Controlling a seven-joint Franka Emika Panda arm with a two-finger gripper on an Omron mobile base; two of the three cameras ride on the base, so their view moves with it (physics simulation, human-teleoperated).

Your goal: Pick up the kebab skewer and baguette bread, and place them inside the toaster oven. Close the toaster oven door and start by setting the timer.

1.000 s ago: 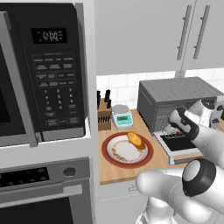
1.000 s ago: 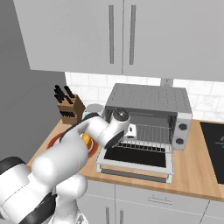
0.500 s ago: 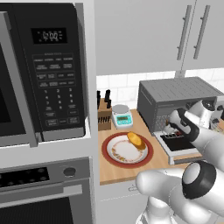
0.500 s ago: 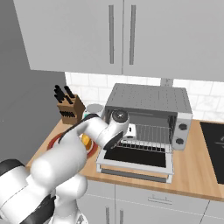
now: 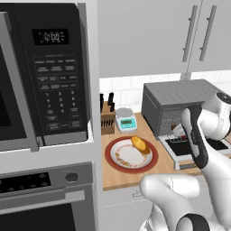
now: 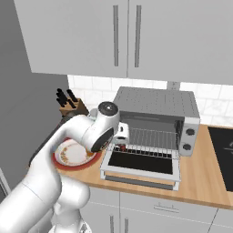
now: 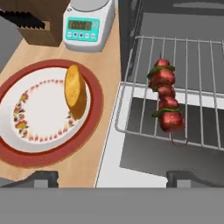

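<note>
Red-brown meat chunks of the kebab skewer [image 7: 166,101] now lie on the wire rack [image 7: 192,87] of the toaster oven [image 6: 154,119], free of any grip. A second ago the claw was pinched shut on the stick over the rack; since then the jaws have sprung wide and let it go. The gripper [image 7: 113,177] stands with its two dark tips far apart, nothing between them.

Reading: first half of the loading looks done. The skewer sits near the rack's front edge, above the dropped toaster oven door [image 6: 141,164], and may want a nudge deeper before the door shuts; that is a guess.

Relative to the claw:
- skewer just ahead, over its right-hand tip, close but not touching
- baguette bread [image 7: 75,91] ahead and off to the left, on the red-rimmed plate [image 7: 94,113], well apart from the tips
- kitchen scale [image 7: 88,22] and knife block [image 7: 37,26] farther ahead, beyond the plate

Next likely call: swing left to the bread, jaws already wide enough.
</note>
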